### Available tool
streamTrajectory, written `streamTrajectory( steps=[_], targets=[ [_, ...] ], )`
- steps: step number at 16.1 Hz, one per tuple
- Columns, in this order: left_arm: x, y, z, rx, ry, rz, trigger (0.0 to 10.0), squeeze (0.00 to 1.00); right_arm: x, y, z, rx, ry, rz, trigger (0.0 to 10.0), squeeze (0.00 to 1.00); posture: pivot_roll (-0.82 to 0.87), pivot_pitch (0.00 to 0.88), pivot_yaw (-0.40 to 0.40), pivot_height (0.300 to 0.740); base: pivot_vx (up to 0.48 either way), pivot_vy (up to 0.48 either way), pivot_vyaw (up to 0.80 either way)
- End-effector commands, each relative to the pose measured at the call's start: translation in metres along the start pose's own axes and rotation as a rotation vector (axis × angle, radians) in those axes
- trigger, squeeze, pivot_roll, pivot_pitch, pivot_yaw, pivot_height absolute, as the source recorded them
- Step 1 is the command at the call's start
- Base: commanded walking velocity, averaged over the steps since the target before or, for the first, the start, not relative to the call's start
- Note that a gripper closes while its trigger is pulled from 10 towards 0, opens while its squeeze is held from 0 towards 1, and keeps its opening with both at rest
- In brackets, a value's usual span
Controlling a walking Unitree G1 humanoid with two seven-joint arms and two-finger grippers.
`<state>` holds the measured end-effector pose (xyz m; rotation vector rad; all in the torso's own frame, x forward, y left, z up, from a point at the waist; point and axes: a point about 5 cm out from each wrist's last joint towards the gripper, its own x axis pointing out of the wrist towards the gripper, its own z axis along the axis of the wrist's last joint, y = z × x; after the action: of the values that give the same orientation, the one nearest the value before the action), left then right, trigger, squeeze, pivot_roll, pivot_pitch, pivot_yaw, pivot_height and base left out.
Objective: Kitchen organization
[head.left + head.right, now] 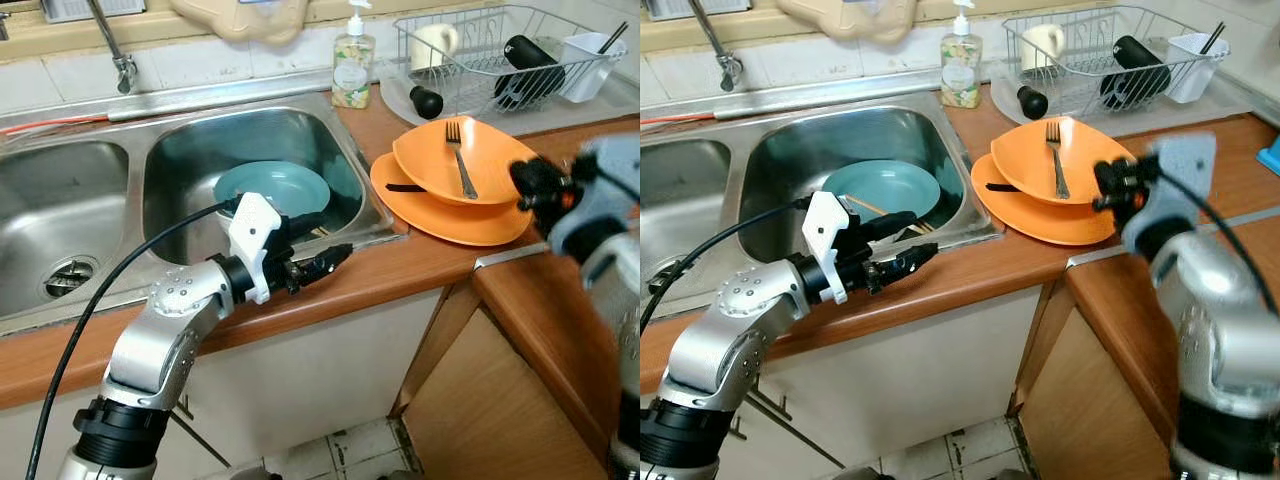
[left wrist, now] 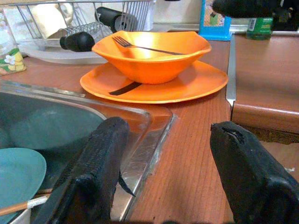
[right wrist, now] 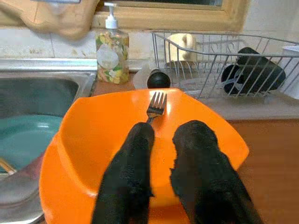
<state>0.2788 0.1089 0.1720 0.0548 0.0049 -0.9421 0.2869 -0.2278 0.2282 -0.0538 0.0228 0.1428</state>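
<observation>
Wooden counter (image 1: 420,262) carries orange plate (image 1: 440,215), soap bottle (image 1: 352,62).

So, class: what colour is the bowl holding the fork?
Orange bowl; clearest in the right wrist view.
</observation>
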Motion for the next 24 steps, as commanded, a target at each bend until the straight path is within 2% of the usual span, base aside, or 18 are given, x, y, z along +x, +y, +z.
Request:
streamTrajectory(
  steps=[1, 4, 6, 7, 8, 11, 13, 15, 16, 17, 22, 23, 24],
  targets=[
    [0.001, 0.001, 0.004, 0.014, 0.001, -0.006, 10.0, 0.0, 0.007, 0.003, 0.0, 0.002, 0.043, 0.023, 10.0, 1.0, -0.12, 0.0, 0.071, 0.74, 0.0, 0.0, 0.0],
    [0.005, 0.001, 0.005, 0.022, 0.004, -0.012, 10.0, 0.0, 0.029, 0.004, 0.012, -0.013, 0.126, 0.048, 10.0, 1.0, -0.12, 0.0, 0.07, 0.74, 0.0, 0.0, 0.0],
    [0.007, 0.002, 0.006, 0.026, 0.003, -0.009, 10.0, 0.0, 0.048, 0.004, 0.027, -0.03, 0.144, 0.058, 10.0, 1.0, -0.12, 0.0, 0.065, 0.74, 0.0, 0.0, 0.0],
    [0.007, 0.002, 0.006, 0.027, 0.003, -0.009, 10.0, 0.0, 0.053, 0.003, 0.029, -0.036, 0.159, 0.049, 10.0, 1.0, -0.12, 0.0, 0.065, 0.74, 0.0, 0.0, 0.0],
    [0.008, 0.002, 0.007, 0.035, 0.004, -0.007, 10.0, 0.0, 0.065, 0.004, 0.032, -0.054, 0.206, 0.071, 10.0, 1.0, -0.11, 0.0, 0.058, 0.74, 0.0, 0.0, 0.0],
    [0.007, 0.002, 0.007, 0.04, 0.01, -0.014, 10.0, 0.0, 0.087, 0.009, 0.035, -0.042, 0.306, 0.093, 10.0, 1.0, -0.11, 0.0, 0.053, 0.74, 0.0, 0.0, 0.0],
    [0.005, 0.002, 0.006, 0.046, 0.019, -0.022, 10.0, 0.0, 0.097, 0.01, 0.032, 0.0, 0.352, 0.088, 10.0, 1.0, -0.11, 0.0, 0.052, 0.74, 0.0, 0.0, 0.0],
    [0.004, -0.002, 0.006, 0.049, 0.034, -0.049, 10.0, 0.0, 0.105, 0.011, 0.029, -0.02, 0.41, 0.075, 10.0, 1.0, -0.1, 0.0, 0.041, 0.74, 0.0, 0.0, 0.0],
    [0.003, -0.004, 0.006, 0.049, 0.039, -0.059, 10.0, 0.0, 0.108, 0.01, 0.027, -0.043, 0.452, 0.068, 10.0, 0.9, -0.1, 0.0, 0.041, 0.74, 0.0, 0.0, 0.0],
    [0.002, -0.005, 0.006, 0.048, 0.046, -0.073, 10.0, 0.0, 0.109, 0.009, 0.023, -0.053, 0.506, 0.069, 10.0, 0.0, -0.1, 0.0, 0.038, 0.74, 0.0, 0.0, 0.0],
    [0.002, -0.008, 0.005, 0.055, 0.061, -0.088, 10.0, 0.0, 0.115, 0.004, 0.013, -0.018, 0.578, 0.046, 10.0, 0.0, -0.09, 0.0, 0.028, 0.74, 0.0, 0.0, 0.0],
    [0.002, -0.008, 0.005, 0.055, 0.062, -0.088, 10.0, 0.0, 0.115, 0.003, 0.012, -0.013, 0.583, 0.042, 6.5, 0.0, -0.09, 0.0, 0.028, 0.74, 0.0, 0.0, 0.0],
    [0.002, -0.009, 0.005, 0.056, 0.063, -0.09, 10.0, 0.0, 0.115, 0.001, 0.011, -0.002, 0.586, 0.033, 4.2, 0.0, -0.09, 0.0, 0.03, 0.74, 0.0, 0.0, 0.0]
  ],
)
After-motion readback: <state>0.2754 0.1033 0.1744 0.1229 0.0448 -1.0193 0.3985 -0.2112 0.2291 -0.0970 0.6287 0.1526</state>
